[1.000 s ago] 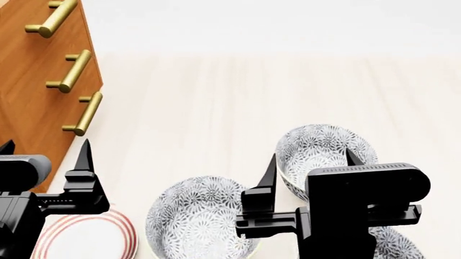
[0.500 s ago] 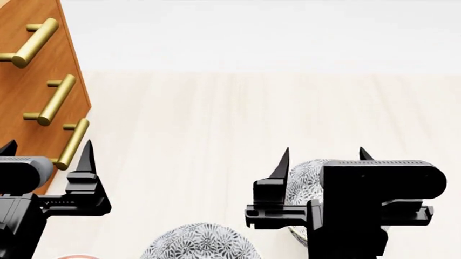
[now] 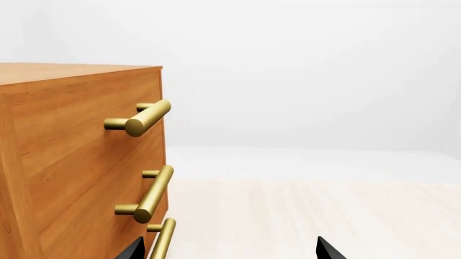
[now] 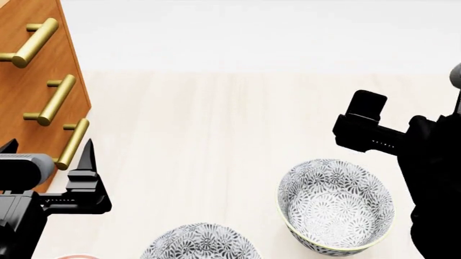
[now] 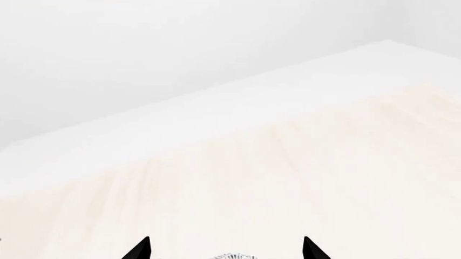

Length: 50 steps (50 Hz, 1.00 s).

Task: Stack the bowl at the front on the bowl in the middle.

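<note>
A pale wood-grain tabletop [image 4: 202, 124] runs back to a plain white wall [image 3: 303, 70], with an orange-brown wooden drawer cabinet [image 3: 65, 162] bearing round brass bar handles [image 3: 148, 116] at the left. The black left gripper [image 3: 226, 251] hangs beside the cabinet with its pointed fingertips wide apart and nothing between them, and the right gripper [image 5: 224, 249] is likewise spread and empty above the table. The bowl at the front [image 4: 335, 205], deep, round and grey-flowered with a thin pale rim, sits upright right of centre, well apart from the matching bowl in the middle [image 4: 200, 243], which is cut off by the head view's near edge.
</note>
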Tool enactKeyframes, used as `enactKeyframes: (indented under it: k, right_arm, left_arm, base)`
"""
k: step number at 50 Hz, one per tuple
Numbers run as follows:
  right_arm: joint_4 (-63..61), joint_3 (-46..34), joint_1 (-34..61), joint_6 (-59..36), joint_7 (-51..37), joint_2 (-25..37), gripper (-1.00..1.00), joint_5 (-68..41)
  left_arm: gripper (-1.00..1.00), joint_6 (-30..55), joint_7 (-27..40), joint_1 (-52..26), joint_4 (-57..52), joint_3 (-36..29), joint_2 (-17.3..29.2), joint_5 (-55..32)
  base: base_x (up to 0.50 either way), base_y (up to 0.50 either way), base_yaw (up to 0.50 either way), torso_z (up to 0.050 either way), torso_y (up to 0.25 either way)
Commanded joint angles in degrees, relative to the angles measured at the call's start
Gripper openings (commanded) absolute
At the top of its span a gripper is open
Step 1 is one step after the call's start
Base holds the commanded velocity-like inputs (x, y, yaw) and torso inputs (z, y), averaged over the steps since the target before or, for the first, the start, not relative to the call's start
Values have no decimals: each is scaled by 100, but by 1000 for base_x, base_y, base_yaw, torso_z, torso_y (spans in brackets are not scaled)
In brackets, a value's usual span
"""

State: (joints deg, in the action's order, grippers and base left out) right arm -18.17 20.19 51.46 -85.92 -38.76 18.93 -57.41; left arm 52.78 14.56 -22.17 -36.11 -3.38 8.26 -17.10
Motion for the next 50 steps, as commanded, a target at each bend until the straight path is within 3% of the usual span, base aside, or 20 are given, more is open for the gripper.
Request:
enactKeyframes:
  k: [1, 9, 19, 20, 24, 25, 26, 50]
  right_arm:
    - [1820, 611, 733, -294, -1025, 424, 100, -1461]
    - [2506, 386, 705, -39, -992, 656, 100, -1346]
    - [2796, 706, 233, -65, -1200, 829, 100, -1571]
    - [2937, 626, -164, 292, -732, 906, 100, -1335]
    - [3112, 479, -415, 606, -306, 940, 100, -1140]
    - [3955, -154, -761, 1352, 554, 935, 100, -539]
    - [4049, -230, -735, 1416, 1015, 949, 100, -474]
    - [4784, -816, -661, 1878, 1792, 885, 100, -72]
  left_arm:
    - [100, 22, 38, -69, 42, -38, 34, -54]
    - [100, -27, 47, -75, 91, -88, 67, -69]
    - [100, -101, 75, -78, 234, -155, 89, -66]
    - [100, -124, 84, -55, 249, -191, 95, -44]
    - [100, -118, 94, -68, 253, -179, 111, -67]
    - [100, -133, 75, -55, 202, -229, 162, -49]
    - [100, -144, 74, -57, 218, -232, 163, -50]
    - [100, -259, 135, -18, 309, -282, 237, -93]
  base:
    - [0, 0, 0, 0, 0]
    - [0, 0, 0, 0, 0]
    - [0, 0, 0, 0, 0]
    - [0, 0, 0, 0, 0]
    - [0, 0, 0, 0, 0]
    - [0, 0, 0, 0, 0]
    - [0, 0, 0, 0, 0]
    - [0, 0, 0, 0, 0]
